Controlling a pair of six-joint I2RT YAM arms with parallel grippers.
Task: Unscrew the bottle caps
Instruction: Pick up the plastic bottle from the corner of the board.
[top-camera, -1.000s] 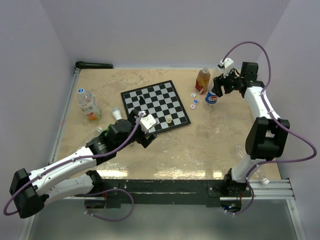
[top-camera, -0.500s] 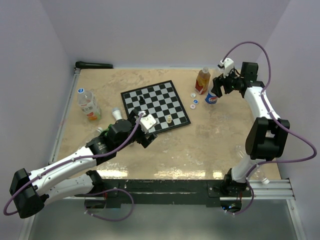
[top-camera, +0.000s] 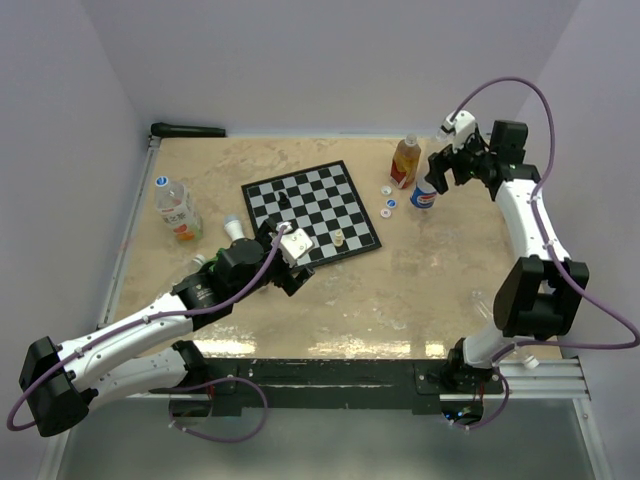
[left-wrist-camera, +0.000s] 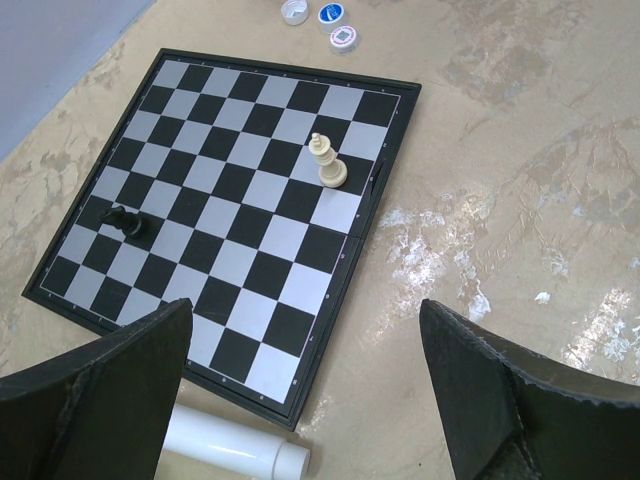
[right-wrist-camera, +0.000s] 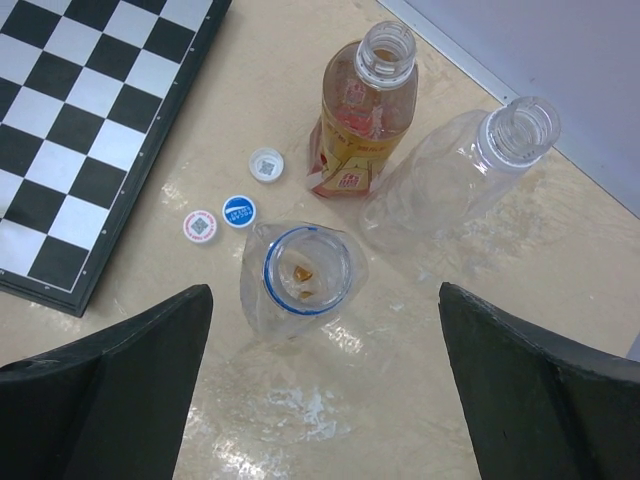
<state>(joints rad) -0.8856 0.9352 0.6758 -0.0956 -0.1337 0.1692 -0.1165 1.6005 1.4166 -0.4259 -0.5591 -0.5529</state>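
Three loose bottle caps lie by the chessboard's right edge: white (right-wrist-camera: 266, 164), blue (right-wrist-camera: 238, 211) and pink-white (right-wrist-camera: 200, 226); they also show in the top view (top-camera: 388, 201). My right gripper (right-wrist-camera: 325, 300) (top-camera: 447, 166) is open and empty, above an uncapped blue-ringed bottle (right-wrist-camera: 300, 275). An uncapped orange-label bottle (right-wrist-camera: 360, 110) stands beyond it, and an uncapped clear bottle (right-wrist-camera: 460, 170) lies beside. My left gripper (left-wrist-camera: 305, 310) (top-camera: 290, 250) is open and empty over the board's near corner. A bottle with a blue cap (top-camera: 161, 182) stands at the left.
The chessboard (top-camera: 310, 208) holds a cream piece (left-wrist-camera: 330, 165) and a black piece (left-wrist-camera: 125, 220). A white tube-like bottle (left-wrist-camera: 235, 450) lies against the board's left edge, just under my left gripper. Walls close the table at the left, back and right.
My right arm has risen slightly, its gripper staying over the bottles. The left arm, bottles and caps have not moved.
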